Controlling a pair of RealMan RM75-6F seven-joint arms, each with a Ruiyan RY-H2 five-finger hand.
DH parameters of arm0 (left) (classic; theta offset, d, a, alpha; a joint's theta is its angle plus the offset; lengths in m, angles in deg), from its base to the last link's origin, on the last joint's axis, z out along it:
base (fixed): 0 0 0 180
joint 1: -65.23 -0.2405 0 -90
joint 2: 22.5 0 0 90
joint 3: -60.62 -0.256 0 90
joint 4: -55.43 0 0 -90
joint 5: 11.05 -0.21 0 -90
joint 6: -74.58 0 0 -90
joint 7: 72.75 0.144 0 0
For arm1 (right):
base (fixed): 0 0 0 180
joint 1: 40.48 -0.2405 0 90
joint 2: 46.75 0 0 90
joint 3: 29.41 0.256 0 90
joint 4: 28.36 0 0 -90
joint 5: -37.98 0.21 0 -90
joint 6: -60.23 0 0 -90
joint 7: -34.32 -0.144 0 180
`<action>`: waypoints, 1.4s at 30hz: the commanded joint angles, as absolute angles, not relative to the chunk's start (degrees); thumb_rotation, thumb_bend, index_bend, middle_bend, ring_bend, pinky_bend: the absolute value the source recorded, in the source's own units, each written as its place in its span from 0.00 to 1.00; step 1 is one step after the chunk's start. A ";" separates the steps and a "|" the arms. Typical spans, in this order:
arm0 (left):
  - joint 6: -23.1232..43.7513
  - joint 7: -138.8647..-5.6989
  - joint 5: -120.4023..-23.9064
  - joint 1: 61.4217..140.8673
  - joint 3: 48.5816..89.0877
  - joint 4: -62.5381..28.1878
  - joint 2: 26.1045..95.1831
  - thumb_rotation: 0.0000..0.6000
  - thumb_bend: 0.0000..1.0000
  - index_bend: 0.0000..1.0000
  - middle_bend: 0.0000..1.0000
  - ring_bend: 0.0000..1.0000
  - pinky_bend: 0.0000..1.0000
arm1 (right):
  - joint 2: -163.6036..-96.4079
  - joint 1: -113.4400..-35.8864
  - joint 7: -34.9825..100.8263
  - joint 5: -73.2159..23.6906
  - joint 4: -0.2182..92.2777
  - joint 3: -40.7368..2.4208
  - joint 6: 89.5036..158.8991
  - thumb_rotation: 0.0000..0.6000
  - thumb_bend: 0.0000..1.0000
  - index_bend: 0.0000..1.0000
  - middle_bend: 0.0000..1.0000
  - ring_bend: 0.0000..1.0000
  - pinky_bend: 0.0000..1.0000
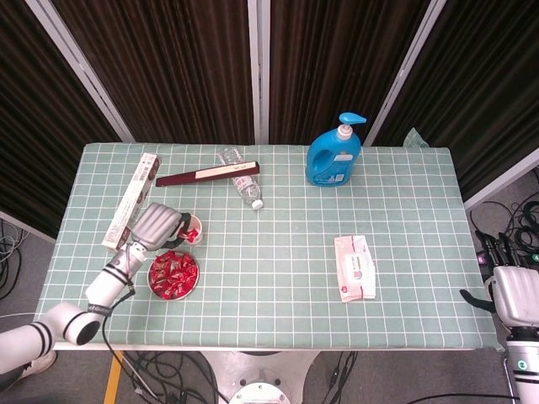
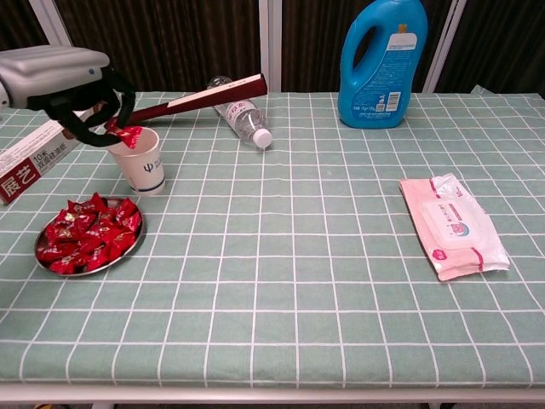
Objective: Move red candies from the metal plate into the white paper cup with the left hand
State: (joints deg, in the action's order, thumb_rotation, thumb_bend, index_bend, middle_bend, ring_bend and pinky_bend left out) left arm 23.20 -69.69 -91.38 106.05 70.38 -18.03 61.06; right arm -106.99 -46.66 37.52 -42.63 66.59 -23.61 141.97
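Note:
A metal plate (image 1: 192, 279) (image 2: 51, 270) heaped with red candies (image 1: 173, 273) (image 2: 89, 234) sits near the table's front left. Just behind it stands the white paper cup (image 1: 195, 230) (image 2: 142, 167). My left hand (image 1: 157, 226) (image 2: 72, 81) hovers over the cup's left rim and pinches one red candy (image 2: 125, 134) (image 1: 192, 235) right above the cup's mouth. My right hand (image 1: 515, 294) hangs off the table's right edge, raised, holding nothing, its fingers apart.
A long biscuit box (image 1: 131, 200) lies left of the cup. A dark red folded fan (image 1: 206, 174), a clear bottle (image 1: 245, 185) on its side and a blue detergent bottle (image 1: 334, 154) stand further back. A pink wipes pack (image 1: 354, 267) lies at the right.

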 commanded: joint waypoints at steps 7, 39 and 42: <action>26.76 -66.68 -87.03 108.91 71.03 -13.51 64.89 1.00 0.36 0.62 0.86 0.94 1.00 | -107.00 -46.69 37.05 -41.82 65.98 -23.42 141.44 1.00 0.02 0.00 0.12 0.00 0.28; 18.20 -59.68 -95.80 98.32 57.34 -20.04 63.57 1.00 0.26 0.52 0.84 0.93 1.00 | -106.88 -47.04 38.23 -42.89 67.30 -23.61 141.72 1.00 0.02 0.00 0.13 0.00 0.30; 18.71 -58.68 -94.47 97.95 57.64 -18.87 64.19 1.00 0.26 0.53 0.84 0.93 1.00 | -106.93 -47.03 38.38 -42.91 67.33 -23.65 141.74 1.00 0.02 0.00 0.13 0.00 0.30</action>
